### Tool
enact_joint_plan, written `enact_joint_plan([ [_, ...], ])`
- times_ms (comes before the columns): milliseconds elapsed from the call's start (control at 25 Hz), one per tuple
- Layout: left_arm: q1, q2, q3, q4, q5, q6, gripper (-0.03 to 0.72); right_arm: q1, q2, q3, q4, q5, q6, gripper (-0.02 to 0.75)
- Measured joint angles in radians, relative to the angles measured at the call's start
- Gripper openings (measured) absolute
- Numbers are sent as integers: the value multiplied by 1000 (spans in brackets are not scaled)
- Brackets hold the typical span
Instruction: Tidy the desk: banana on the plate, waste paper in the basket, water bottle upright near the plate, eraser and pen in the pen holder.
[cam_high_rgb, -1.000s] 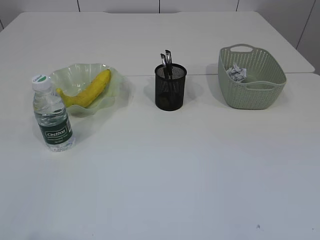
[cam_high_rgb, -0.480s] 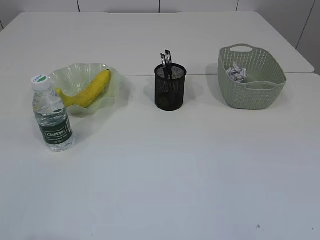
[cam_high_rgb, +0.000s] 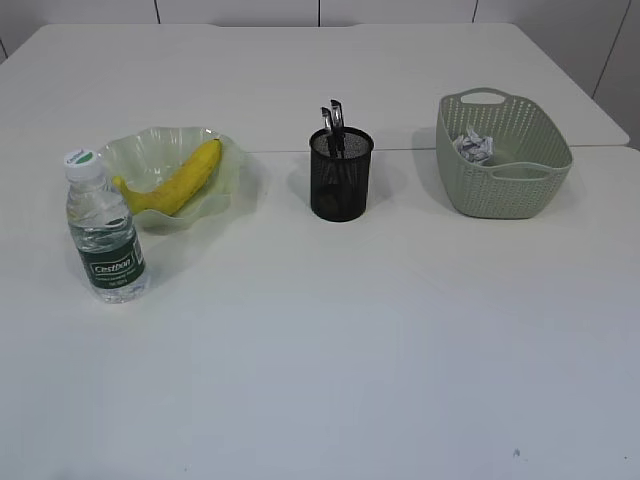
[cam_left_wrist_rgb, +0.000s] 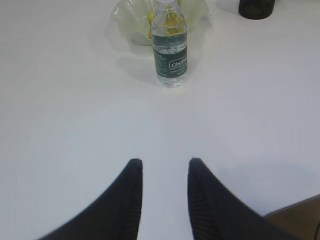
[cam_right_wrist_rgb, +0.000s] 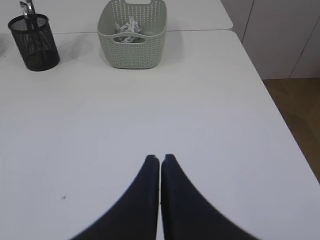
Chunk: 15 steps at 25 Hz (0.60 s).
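A yellow banana (cam_high_rgb: 180, 178) lies on the pale green plate (cam_high_rgb: 230, 160). Just in front of the plate a clear water bottle (cam_high_rgb: 105, 235) (cam_left_wrist_rgb: 170, 47) with a green label stands upright. The black mesh pen holder (cam_high_rgb: 341, 175) (cam_right_wrist_rgb: 34, 41) has a pen (cam_high_rgb: 332, 122) sticking out; the eraser is hidden from view. Crumpled waste paper (cam_high_rgb: 474, 146) (cam_right_wrist_rgb: 129, 26) rests inside the grey-green basket (cam_high_rgb: 505, 185) (cam_right_wrist_rgb: 132, 50). My left gripper (cam_left_wrist_rgb: 164, 162) hangs open over bare table, well short of the bottle. My right gripper (cam_right_wrist_rgb: 160, 158) is shut and empty. Neither arm shows in the exterior view.
The white table's right edge (cam_right_wrist_rgb: 272, 105) runs beside wooden floor in the right wrist view. A seam between two tabletops (cam_high_rgb: 280, 152) crosses behind the plate and holder.
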Motion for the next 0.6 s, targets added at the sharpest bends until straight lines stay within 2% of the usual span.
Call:
enact_joint_plan([
  [200,0,0,0,0,0,0,214,-70,0,0,0,0,0,-10],
  [600,10,0,0,0,0,0,215,-77,0,0,0,0,0,-11],
])
